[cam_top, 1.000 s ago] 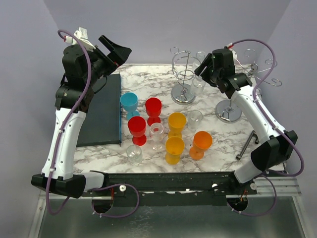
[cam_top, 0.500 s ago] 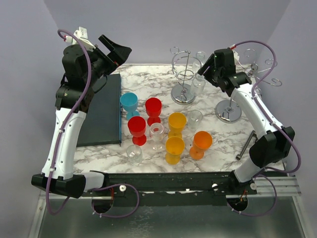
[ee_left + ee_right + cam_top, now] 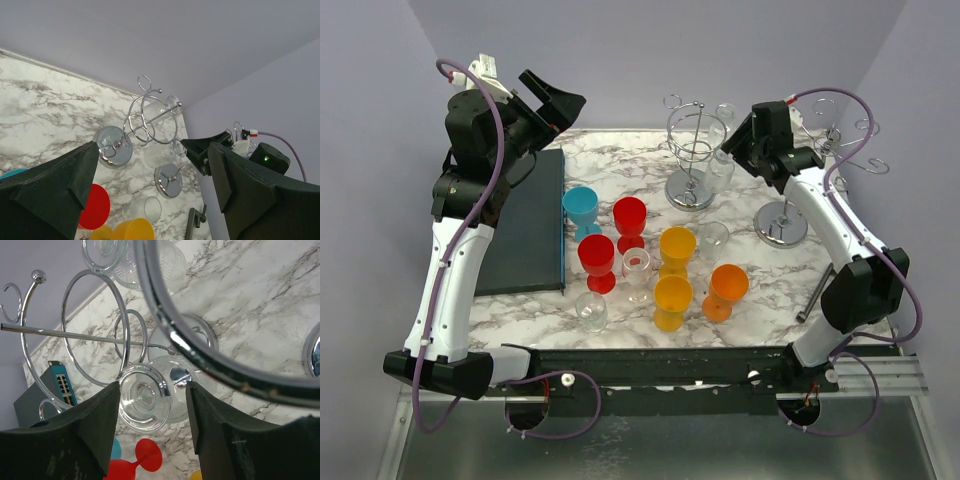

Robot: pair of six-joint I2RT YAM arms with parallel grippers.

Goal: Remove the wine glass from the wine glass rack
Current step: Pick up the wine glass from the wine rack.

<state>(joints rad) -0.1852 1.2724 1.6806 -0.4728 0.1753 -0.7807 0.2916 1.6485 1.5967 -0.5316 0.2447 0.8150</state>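
Note:
A clear wine glass hangs bowl-down from a ring of the chrome wine glass rack at the back of the table. From above, the glass shows on the rack's right side. My right gripper is open. Its fingers stand on either side of the glass foot, the left one close against it and a gap on the right. My left gripper is held high at the back left, open and empty. Its view looks down on the rack and the glass.
A second chrome rack stands right of the first, and its ring crosses the right wrist view close up. Blue, red, yellow and orange cups and clear glasses fill the middle. A dark box with ports lies left and a metal tool lies right.
My right gripper has shifted slightly back and to the right beside the rack, and its jaws have narrowed a little around the glass foot. The left arm has not moved.

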